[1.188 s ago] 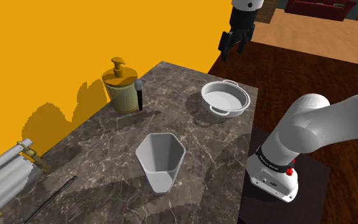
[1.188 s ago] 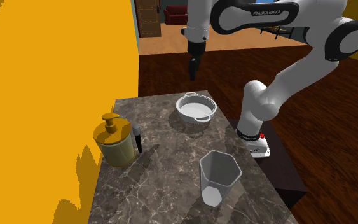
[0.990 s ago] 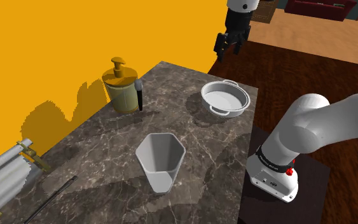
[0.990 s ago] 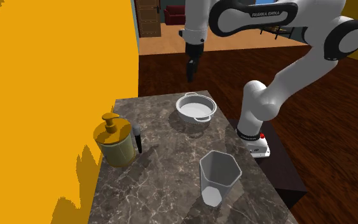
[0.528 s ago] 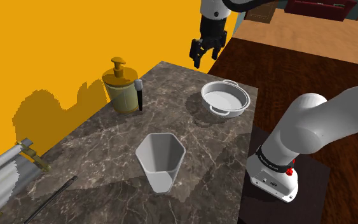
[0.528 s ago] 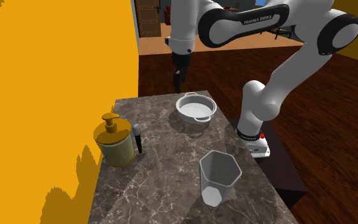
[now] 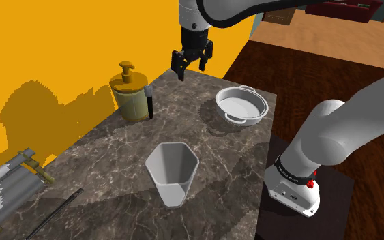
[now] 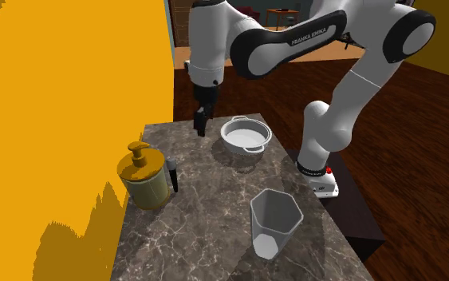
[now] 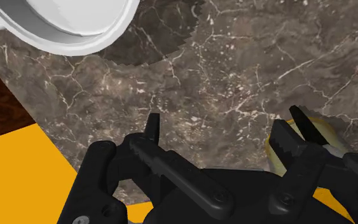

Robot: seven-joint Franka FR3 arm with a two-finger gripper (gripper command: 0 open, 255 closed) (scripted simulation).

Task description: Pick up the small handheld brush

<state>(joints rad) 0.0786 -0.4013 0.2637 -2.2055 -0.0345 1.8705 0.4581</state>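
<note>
Brush stands dark and upright against the yellow soap dispenser on the marble counter, untouched. The gripper hangs above the counter's far edge, apart from the brush, with its fingers spread and empty. The approach, grasp and lift are all left to do.

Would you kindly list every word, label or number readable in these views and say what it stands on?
"FRANKA EMIKA": white letters on the arm's dark link, in the second exterior view.
Nothing readable on the pump bottle, bowl or cup.
</note>
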